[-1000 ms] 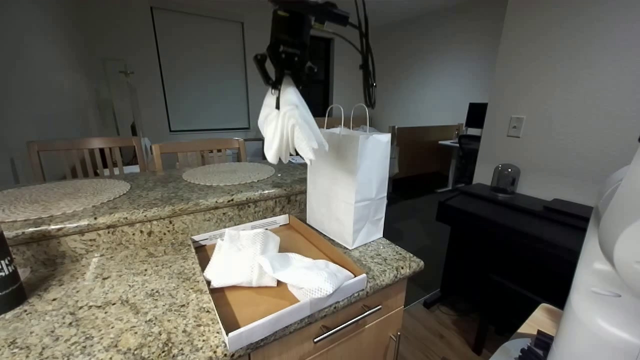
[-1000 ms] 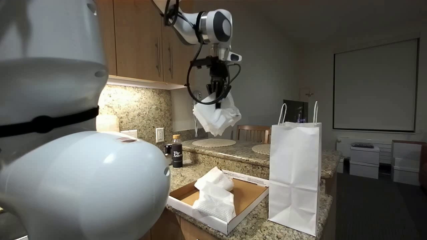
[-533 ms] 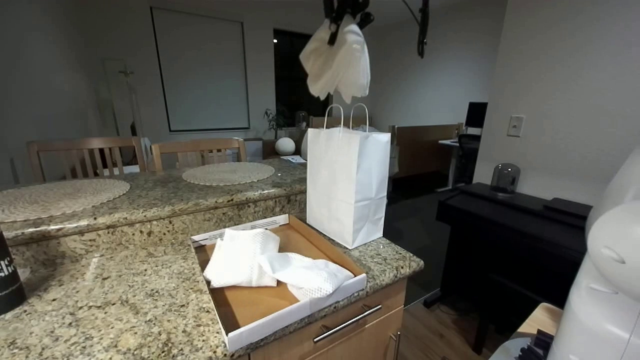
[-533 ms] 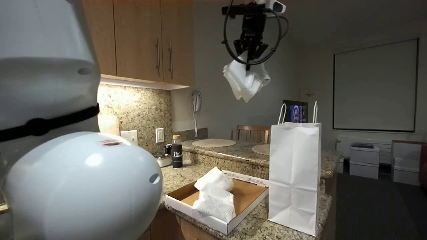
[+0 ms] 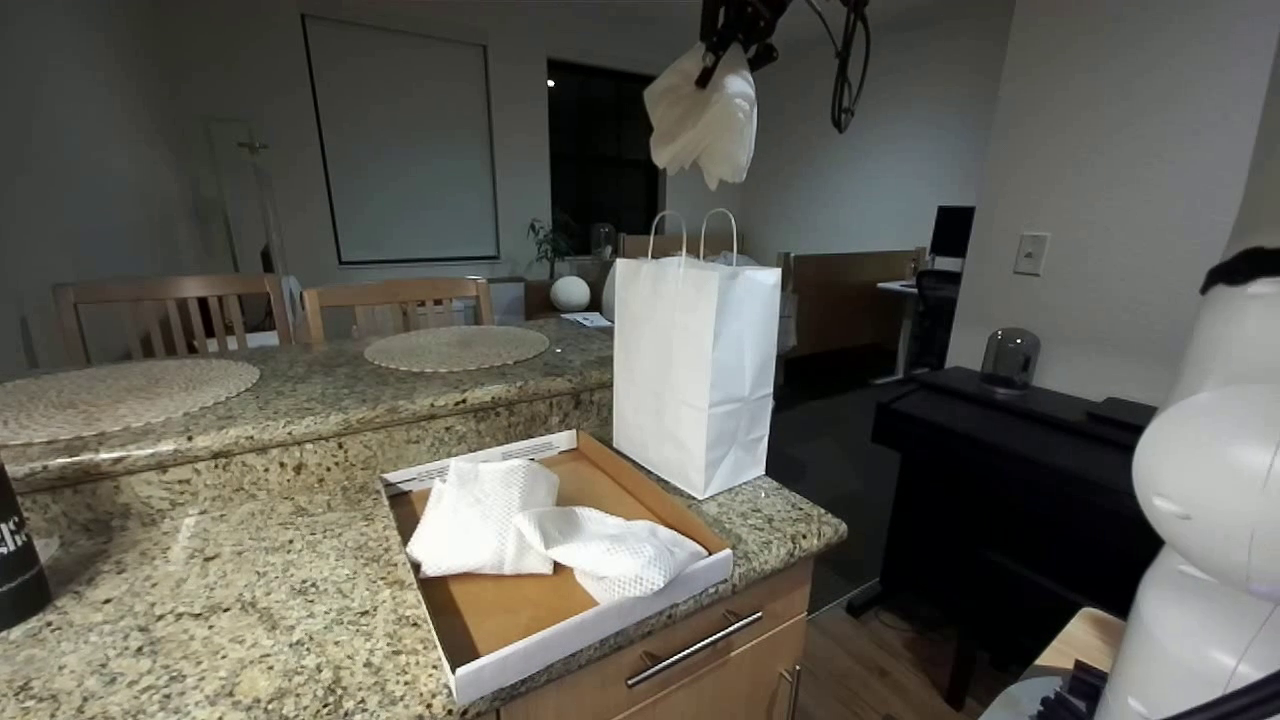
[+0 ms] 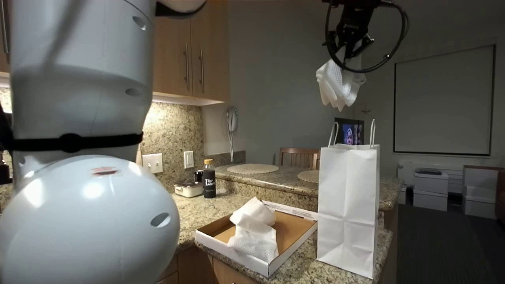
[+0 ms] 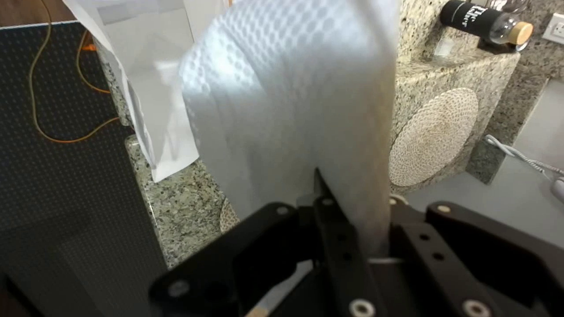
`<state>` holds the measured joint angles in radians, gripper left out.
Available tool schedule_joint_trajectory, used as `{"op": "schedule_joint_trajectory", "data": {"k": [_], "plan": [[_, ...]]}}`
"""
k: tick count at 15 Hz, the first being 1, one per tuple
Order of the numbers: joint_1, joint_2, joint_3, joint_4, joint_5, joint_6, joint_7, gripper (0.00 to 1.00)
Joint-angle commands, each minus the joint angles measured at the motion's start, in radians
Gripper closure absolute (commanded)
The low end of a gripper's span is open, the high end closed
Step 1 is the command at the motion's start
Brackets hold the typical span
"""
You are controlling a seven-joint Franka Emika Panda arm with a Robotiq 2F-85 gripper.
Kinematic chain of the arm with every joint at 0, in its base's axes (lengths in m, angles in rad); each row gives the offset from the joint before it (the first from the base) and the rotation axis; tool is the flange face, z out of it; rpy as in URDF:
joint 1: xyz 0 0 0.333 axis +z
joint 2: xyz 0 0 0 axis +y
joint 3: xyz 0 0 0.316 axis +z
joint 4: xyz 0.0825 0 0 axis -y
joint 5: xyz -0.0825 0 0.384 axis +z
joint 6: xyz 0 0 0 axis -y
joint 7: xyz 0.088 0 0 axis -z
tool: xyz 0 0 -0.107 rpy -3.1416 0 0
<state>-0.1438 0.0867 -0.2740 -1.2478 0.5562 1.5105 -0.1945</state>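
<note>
In an exterior view, gripper point(image 5: 708, 76) is high up, pinching 1 folded white cloth point(image 5: 705, 125) above 1 paper bag point(image 5: 665, 360); prob. best: firm grip, slow swing, folds kept off the bag's 2 handles point(image 5: 719, 211). Near left: 1 shallow box point(image 5: 595, 627) w/ 2 loose cloths point(image 5: 485, 515); far left: 2 placemats point(image 5: 457, 348), 2 chairs point(image 5: 395, 291). In an exterior view, 1 bottle point(image 6: 209, 183) stands far left. Wrist view: fingers point(image 7: 337, 240) squeeze the cloth betw. them.

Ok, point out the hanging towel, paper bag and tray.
Hanging towel point(image 7: 291, 114): in the wrist view, middle.
Paper bag point(image 6: 347, 203): in an exterior view, creased side.
Tray point(image 5: 508, 604): in an exterior view, bare brown bottom.
</note>
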Motion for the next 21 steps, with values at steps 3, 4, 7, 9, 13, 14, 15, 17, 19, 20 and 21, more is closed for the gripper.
{"op": "schedule_joint_trajectory", "data": {"k": [3,4,7,9,13,14,15,17,19,20,21], "plan": [[-0.094,0.247,0.075,0.228,0.004,-0.058,-0.037,0.92],[-0.110,0.274,0.090,0.243,0.004,-0.060,-0.046,0.92],[-0.128,0.336,0.089,0.266,0.032,-0.144,-0.123,0.92],[-0.150,0.354,0.092,0.270,0.044,-0.197,-0.189,0.92],[-0.217,0.362,0.090,0.294,0.121,-0.252,-0.277,0.92],[-0.231,0.359,0.089,0.301,0.142,-0.262,-0.285,0.92],[-0.252,0.363,0.090,0.311,0.167,-0.276,-0.301,0.92],[-0.284,0.376,0.094,0.341,0.212,-0.305,-0.311,0.92],[-0.311,0.394,0.100,0.375,0.259,-0.344,-0.311,0.92],[-0.322,0.398,0.101,0.388,0.276,-0.363,-0.310,0.92],[-0.358,0.413,0.141,0.419,0.284,-0.383,-0.296,0.92]]}}
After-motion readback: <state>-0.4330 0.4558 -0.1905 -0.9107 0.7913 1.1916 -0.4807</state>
